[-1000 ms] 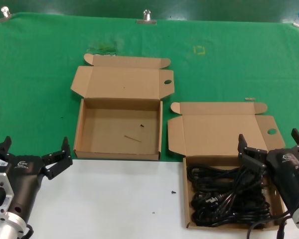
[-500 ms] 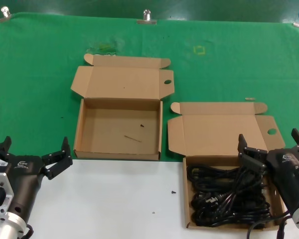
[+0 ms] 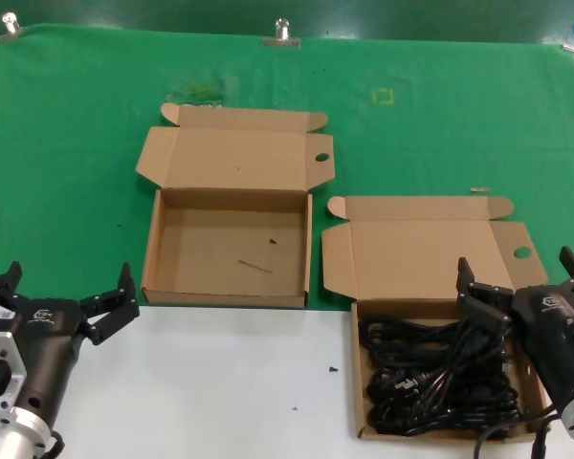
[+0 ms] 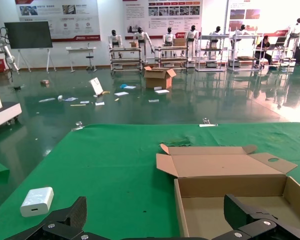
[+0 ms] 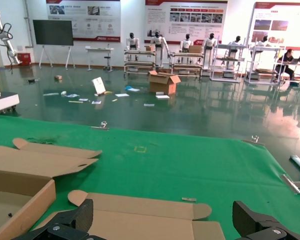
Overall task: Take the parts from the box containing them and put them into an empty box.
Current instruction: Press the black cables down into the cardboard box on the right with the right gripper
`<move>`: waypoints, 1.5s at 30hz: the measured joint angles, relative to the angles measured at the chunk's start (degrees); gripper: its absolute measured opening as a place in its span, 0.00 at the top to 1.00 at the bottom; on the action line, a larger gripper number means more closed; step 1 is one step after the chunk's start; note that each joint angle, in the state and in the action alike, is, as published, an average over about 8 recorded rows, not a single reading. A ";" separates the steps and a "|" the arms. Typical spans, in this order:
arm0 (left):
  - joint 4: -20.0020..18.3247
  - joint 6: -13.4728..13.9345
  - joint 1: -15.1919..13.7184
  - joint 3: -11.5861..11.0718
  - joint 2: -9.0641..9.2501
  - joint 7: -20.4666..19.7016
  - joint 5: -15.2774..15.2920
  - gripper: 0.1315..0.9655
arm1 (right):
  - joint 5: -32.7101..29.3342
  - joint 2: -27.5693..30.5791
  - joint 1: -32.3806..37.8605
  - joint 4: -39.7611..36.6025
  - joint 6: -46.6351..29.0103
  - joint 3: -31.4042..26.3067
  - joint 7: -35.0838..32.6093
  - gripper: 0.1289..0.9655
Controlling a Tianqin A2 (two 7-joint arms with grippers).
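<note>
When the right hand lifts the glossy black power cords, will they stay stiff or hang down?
The thin glossy black power cords will probably droop. They lie tangled in the shallow brown cardboard box, so one may drag others. The open right hand hovers above.

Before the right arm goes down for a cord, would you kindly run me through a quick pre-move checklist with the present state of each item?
1. Right gripper fingers open: ok, spread wide above the box of cords.
2. Right gripper holds nothing: ok.
3. Power cords reachable: ok, they lie in a tangled heap on the box floor, lid folded back.
4. One cord separable from the heap: cannot tell, the loops overlap.
5. Empty box ready to receive: ok, lid open, only a thin line and specks on its floor.
6. Left gripper out of the way: ok, open and parked near the empty box's front left corner.
</note>
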 joint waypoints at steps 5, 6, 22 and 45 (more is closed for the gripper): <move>0.00 0.00 0.00 0.00 0.00 0.00 0.00 0.02 | 0.30 0.61 0.10 0.03 0.46 -1.40 0.35 0.00; 0.00 0.00 0.00 0.00 0.00 0.00 0.00 0.02 | 0.41 0.83 0.13 0.03 0.62 -1.88 0.48 0.00; 0.00 0.00 0.00 0.00 0.00 0.00 0.00 0.20 | 1.58 5.69 1.47 0.99 -9.76 -3.02 -2.22 0.00; 0.00 0.00 0.00 0.00 0.00 -0.01 0.01 0.74 | -2.52 29.31 21.00 -6.13 -45.14 -12.95 -4.35 0.00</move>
